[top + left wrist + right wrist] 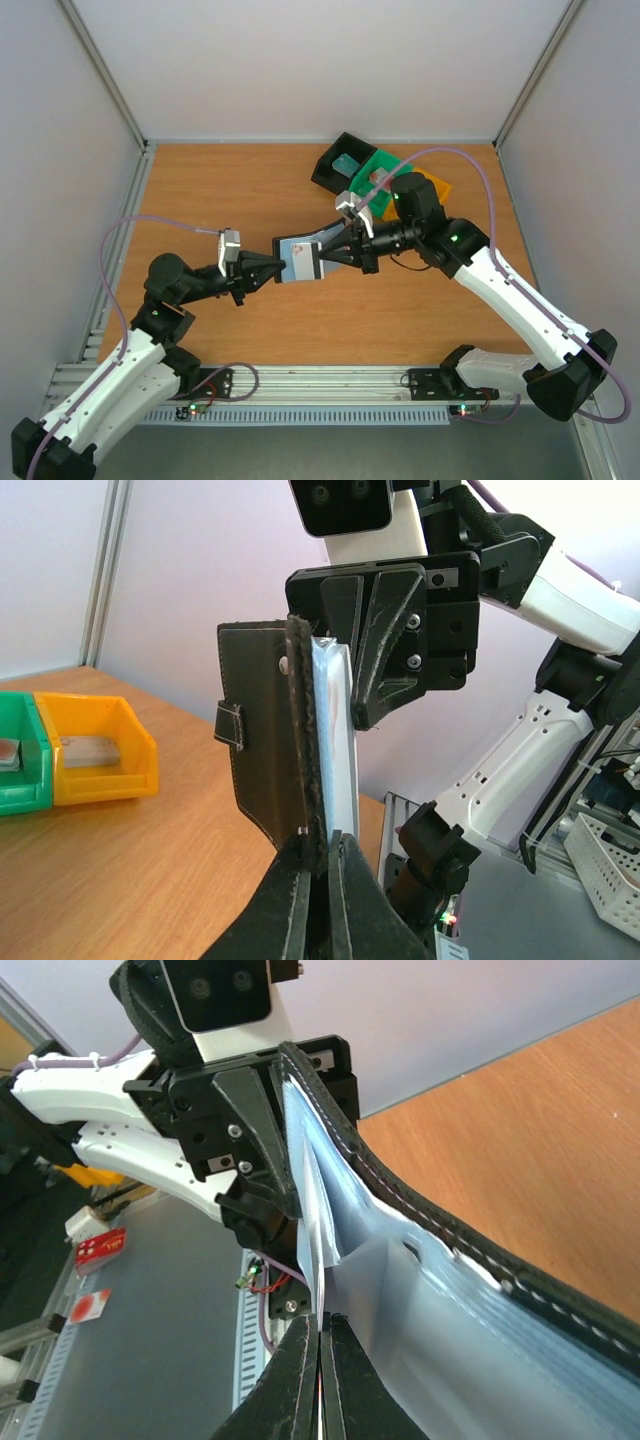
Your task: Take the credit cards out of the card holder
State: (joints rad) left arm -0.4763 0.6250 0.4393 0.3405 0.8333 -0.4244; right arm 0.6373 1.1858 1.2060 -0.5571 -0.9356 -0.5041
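currently, left gripper (279,268) at 8 o'clock of table centre: fingers together, clamped on the black stitched edge of the card holder (297,249). holder held off the table at centre, between both claws. it looks light, its leather limp, its pale blue-grey pockets slick. right gripper (326,255) at its 3 o'clock: pinched shut on a thin pale inner layer, card or lining, cannot tell. credit cards judged stiff and slippery; grip an exposed short edge.

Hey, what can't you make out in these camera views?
How many cards the card holder holds: the left wrist view shows it edge-on, and the top view is too small.
What the right gripper pinches, card or pocket lining: right wrist view too close.
Orange tray: top view, right arm covers most.
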